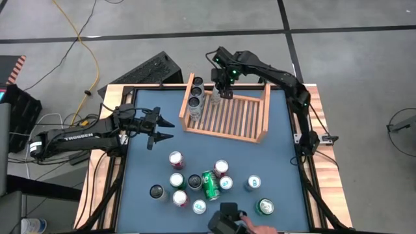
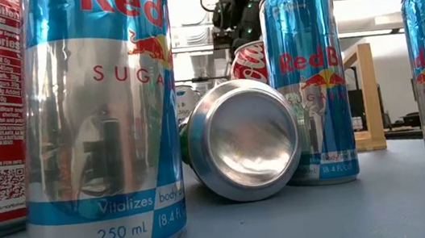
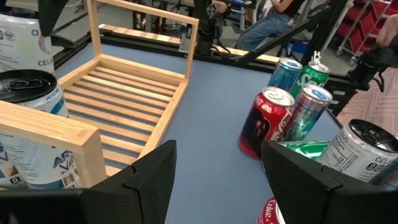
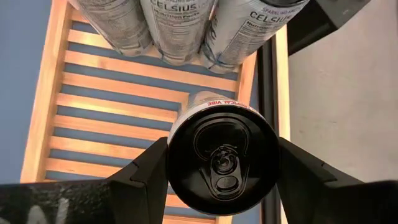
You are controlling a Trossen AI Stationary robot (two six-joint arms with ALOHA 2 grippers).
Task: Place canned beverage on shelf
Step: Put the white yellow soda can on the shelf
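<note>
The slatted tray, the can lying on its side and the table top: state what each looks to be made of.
The light slatted tray: apparently pale unpainted wood with a matt finish, grain showing on its slats and rails. The green can lying on its side: seemingly thin aluminium, its domed bare base shiny and mirror-like. The blue table top: an even, matt sheet, possibly a mat or laminate; which one is unclear.

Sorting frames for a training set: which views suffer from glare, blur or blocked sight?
Low view: huge near cans block most of the table, bright room reflections on their metal. Right wrist view: held can is sharp; the shelf behind is softer. High view: even light, a person's hand and a dark object block a little of the table at the bottom edge.
</note>
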